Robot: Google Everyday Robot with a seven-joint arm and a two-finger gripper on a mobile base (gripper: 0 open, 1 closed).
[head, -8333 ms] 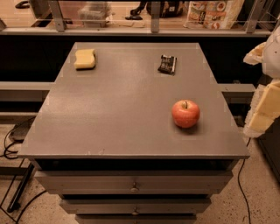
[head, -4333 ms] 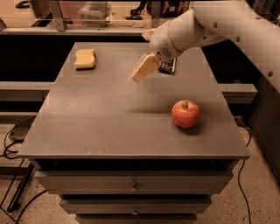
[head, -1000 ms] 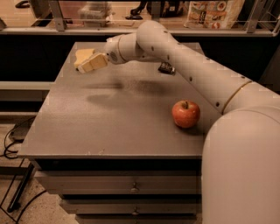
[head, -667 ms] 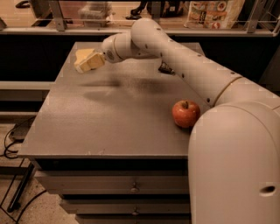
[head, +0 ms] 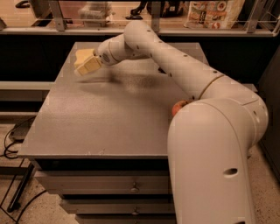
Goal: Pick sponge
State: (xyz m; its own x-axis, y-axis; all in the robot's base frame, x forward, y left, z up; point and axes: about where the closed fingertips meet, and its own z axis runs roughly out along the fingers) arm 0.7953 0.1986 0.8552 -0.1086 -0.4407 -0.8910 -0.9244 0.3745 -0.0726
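Note:
The yellow sponge (head: 82,54) lies at the far left corner of the grey table (head: 100,122). Only its top part shows, because my gripper (head: 86,65) is right in front of it and over its near edge. The cream gripper tip points left and down at the end of the long white arm (head: 175,65), which reaches across the table from the right. I cannot tell whether the gripper touches the sponge.
A red apple (head: 178,106) peeks out behind the arm's big near link (head: 210,166) at the table's right side. Drawers (head: 131,188) sit under the table. A shelf with packaged goods (head: 214,13) runs behind. Cables (head: 13,135) lie on the floor to the left.
The gripper has come lower and closer onto the sponge at the far left corner. The arm's near link now fills more of the right side and hides most of the apple.

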